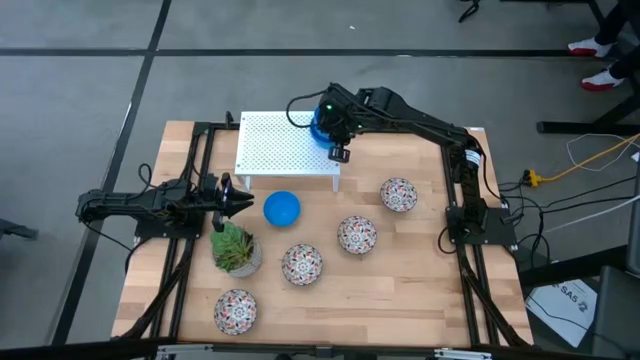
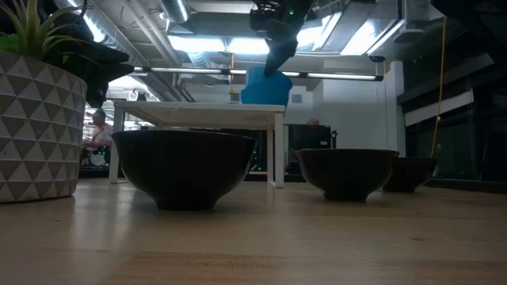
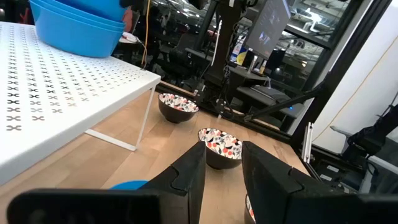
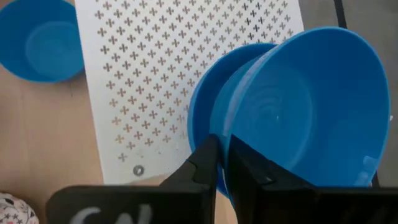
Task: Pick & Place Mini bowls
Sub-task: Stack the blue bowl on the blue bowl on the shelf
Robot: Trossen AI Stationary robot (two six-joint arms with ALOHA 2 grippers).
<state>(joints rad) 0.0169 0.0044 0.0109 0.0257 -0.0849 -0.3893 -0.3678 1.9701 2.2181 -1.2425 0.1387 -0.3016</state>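
Wooden bench (image 1: 400, 290) carries four white floral mini bowls: one at the near left (image 1: 235, 310), one at centre (image 1: 302, 265), one right of centre (image 1: 357, 235), one farther right (image 1: 398, 195). A potted succulent (image 1: 236, 250) stands at left. Left pincer (image 1: 243, 201) rests open, just beside a loose blue mini bowl (image 1: 282, 208). Farther back stands a white perforated shelf (image 1: 280, 150). Right pincer (image 4: 221, 163) is clamped on the rim of a blue mini bowl (image 4: 311, 106), tilted against another blue bowl (image 4: 208, 99) on the shelf.
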